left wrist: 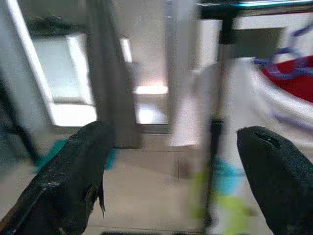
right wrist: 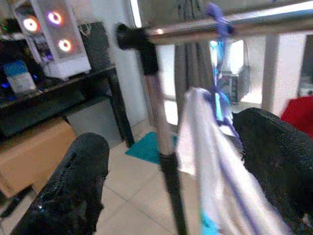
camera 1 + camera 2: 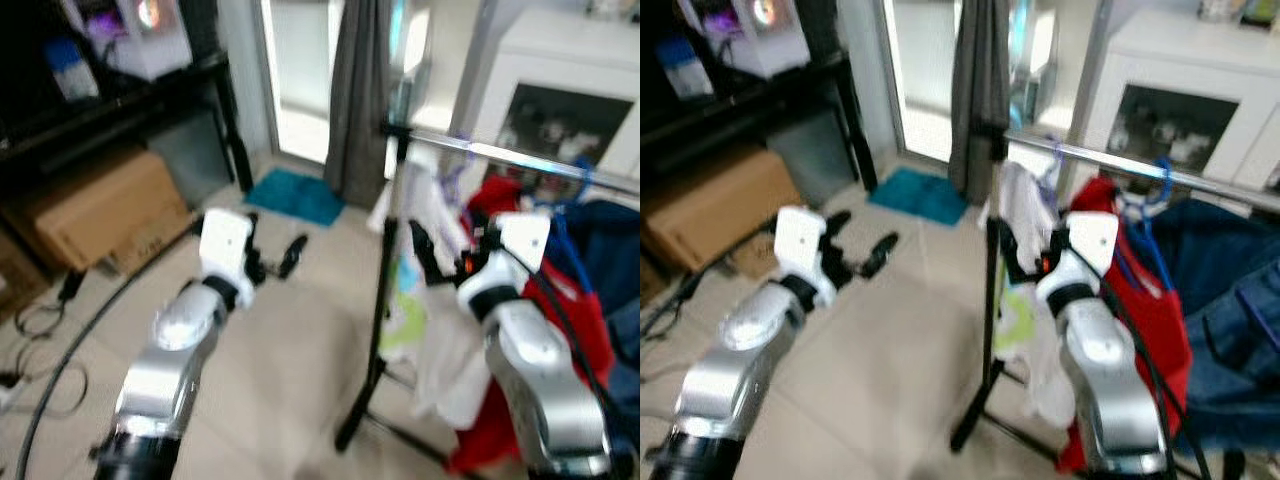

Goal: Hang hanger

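Note:
A clothes rack with a silver rail (image 3: 520,155) and a black post (image 3: 385,290) stands on my right. At the rail's near end a white garment (image 2: 205,127) hangs on a purple-blue hanger (image 2: 217,19). Red (image 3: 1140,290) and blue clothes (image 3: 1230,300) hang further along, with a blue hanger hook (image 3: 1160,180) above them. My right gripper (image 3: 430,255) is open beside the post, and the white garment lies between its spread fingers (image 2: 73,186). My left gripper (image 3: 280,255) is open over the tiled floor, left of the rack, holding nothing.
A cardboard box (image 3: 100,210) sits under a black desk (image 3: 120,100) at the left, with cables (image 3: 50,340) on the floor. A teal mat (image 3: 295,195) and grey curtain (image 3: 360,90) are by the glass door. A white cabinet (image 3: 560,90) stands behind the rack.

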{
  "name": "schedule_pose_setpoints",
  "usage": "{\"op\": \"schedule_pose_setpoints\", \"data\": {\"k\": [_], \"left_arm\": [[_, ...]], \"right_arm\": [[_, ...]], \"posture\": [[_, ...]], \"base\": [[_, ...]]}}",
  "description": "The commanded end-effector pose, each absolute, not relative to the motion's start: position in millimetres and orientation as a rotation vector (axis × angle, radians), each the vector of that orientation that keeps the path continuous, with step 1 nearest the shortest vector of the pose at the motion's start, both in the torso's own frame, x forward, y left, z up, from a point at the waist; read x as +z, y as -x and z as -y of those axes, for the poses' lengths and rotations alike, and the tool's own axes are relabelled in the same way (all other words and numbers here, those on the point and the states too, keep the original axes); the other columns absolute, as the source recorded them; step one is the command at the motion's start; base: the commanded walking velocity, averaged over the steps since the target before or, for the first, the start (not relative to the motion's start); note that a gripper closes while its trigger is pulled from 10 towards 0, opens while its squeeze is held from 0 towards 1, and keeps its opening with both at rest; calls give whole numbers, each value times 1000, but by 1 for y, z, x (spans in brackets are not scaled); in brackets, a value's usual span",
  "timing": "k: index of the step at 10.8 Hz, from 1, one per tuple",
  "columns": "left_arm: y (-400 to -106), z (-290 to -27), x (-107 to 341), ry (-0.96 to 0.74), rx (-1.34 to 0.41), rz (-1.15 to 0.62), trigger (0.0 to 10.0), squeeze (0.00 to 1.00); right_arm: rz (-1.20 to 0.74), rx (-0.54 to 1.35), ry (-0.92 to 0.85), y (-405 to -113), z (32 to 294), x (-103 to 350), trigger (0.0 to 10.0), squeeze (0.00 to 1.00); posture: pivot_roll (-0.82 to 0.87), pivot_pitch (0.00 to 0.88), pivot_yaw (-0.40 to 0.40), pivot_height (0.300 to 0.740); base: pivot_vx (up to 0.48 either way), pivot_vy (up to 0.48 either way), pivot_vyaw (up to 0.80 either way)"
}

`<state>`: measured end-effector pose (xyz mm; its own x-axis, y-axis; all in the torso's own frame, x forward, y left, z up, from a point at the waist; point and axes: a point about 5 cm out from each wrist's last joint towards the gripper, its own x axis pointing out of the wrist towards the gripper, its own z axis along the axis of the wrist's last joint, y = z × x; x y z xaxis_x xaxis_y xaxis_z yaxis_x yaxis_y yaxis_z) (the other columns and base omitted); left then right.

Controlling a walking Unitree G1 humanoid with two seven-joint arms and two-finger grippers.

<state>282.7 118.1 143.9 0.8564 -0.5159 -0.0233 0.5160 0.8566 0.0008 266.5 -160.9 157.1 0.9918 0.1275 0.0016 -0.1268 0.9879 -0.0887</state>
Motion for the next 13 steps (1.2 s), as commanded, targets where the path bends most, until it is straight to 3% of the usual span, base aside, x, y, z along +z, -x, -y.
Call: {"op": "schedule_pose_setpoints", "data": {"k": [1,3,4,5,8,11,12,13], "left_arm": [[-278,-118,147,-48,-615,-26,10000,0],[-276,-119,147,-77,-702,-29,10000,0],[-278,-121,150,-87,-757,-28,10000,0],[-280,-127,158,-108,-877,-43,10000,0],[-282,-125,167,-144,-1067,-61,10000,0],[-284,-119,167,-137,-1101,-58,10000,0],[-284,-119,166,-141,-1099,-59,10000,0],[-284,-119,166,-140,-1099,-59,10000,0]], "right_arm": [[19,124,88,-272,159,168,10000,973],[-53,80,91,-282,169,170,10000,910],[-94,84,64,-288,173,170,10000,678],[-146,69,43,-302,183,170,10000,0],[-195,18,51,-342,201,178,10000,0],[-244,22,32,-367,214,183,10000,0],[-252,21,27,-374,217,184,4275,0],[-256,20,28,-377,219,184,2157,0]], "posture": [[-126,0,58,740],[-123,0,58,740],[-118,0,60,740],[-117,0,64,740],[-117,0,76,740],[-116,0,62,740],[-115,0,59,740],[-114,0,56,740]], "base": [[0,0,0],[0,0,0],[0,0,0],[0,0,0],[0,0,0],[0,0,0],[0,0,0],[0,0,0]]}}
